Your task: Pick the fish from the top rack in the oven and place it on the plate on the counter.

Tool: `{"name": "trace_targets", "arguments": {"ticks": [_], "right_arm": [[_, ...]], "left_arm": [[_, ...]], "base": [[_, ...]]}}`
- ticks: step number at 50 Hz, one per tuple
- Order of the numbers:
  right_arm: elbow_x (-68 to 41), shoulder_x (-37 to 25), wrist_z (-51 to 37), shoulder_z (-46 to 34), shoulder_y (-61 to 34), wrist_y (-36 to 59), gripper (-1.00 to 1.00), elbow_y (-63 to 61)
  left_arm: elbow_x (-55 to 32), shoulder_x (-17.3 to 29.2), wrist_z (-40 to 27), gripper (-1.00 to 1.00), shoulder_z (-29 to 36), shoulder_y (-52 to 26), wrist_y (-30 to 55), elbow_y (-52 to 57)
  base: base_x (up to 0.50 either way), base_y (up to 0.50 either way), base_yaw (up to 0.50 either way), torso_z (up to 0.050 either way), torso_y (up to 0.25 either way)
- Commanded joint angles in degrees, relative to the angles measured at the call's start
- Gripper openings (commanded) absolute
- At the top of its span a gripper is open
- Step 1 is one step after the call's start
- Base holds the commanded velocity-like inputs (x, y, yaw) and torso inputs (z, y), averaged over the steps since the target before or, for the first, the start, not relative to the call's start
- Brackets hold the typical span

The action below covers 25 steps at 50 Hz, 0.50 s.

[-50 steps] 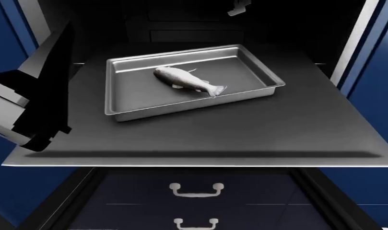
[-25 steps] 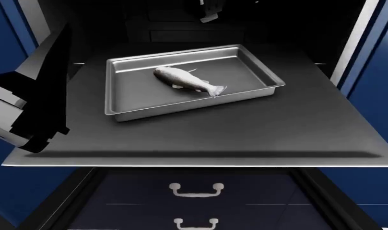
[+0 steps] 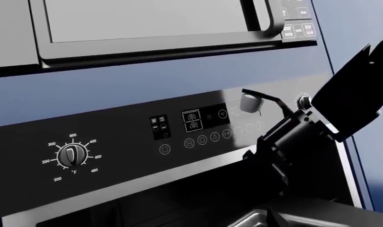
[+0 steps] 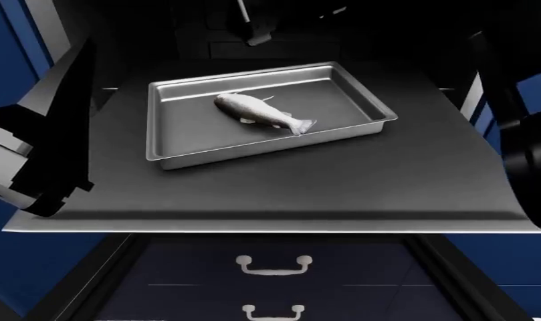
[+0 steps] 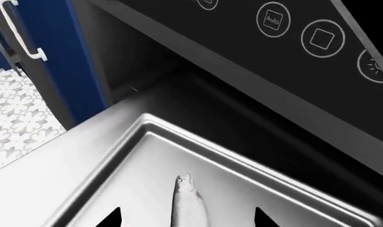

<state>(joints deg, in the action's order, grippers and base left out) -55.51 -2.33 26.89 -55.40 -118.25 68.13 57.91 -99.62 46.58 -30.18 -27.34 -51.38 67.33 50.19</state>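
Observation:
The silvery-grey fish (image 4: 257, 110) lies in a shiny steel baking tray (image 4: 172, 144) on the pulled-out dark top rack (image 4: 297, 190) of the oven (image 3: 178, 127). My right gripper (image 4: 257, 30) hangs above the tray's far edge. In the right wrist view it (image 5: 186, 220) is open, with the fish (image 5: 188, 203) lying between its black fingertips (image 5: 112, 218) and below them. My left arm (image 4: 56, 134) is a dark shape at the rack's left side; its jaws do not show. The plate and the counter are out of view.
Navy blue cabinets (image 4: 7, 47) flank the oven, and drawers with white handles (image 4: 272, 265) sit below the rack. My right arm (image 4: 524, 127) reaches in over the rack's right side. The control panel with a temperature dial (image 3: 71, 156) sits above the oven opening, with a microwave (image 3: 153, 23) above it.
My right gripper has moved left and a little lower over the tray's far edge. My right arm has come into the head view at the right. The fish has not moved.

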Motion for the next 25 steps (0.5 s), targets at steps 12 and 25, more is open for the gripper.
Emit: {"name": "trace_targets", "arguments": {"ticks": [12,25], "right_arm": [[-9.6,2.1,-1.7,-9.2,1.8,-3.3,1.00,3.1],[-11.1,1.5,-3.2,-10.7,3.5,-2.7,1.00,1.5]], "left_arm": [[-0.6,1.0,-0.4,1.00,-0.7,0.8,-0.8,0.2],[-1.0,1.4,-0.8,1.00,-0.2,0.6,-1.3,0.2]], "base": [[0.00,0.00,0.00,0.000,0.000],[0.00,0.00,0.00,0.000,0.000]]}}
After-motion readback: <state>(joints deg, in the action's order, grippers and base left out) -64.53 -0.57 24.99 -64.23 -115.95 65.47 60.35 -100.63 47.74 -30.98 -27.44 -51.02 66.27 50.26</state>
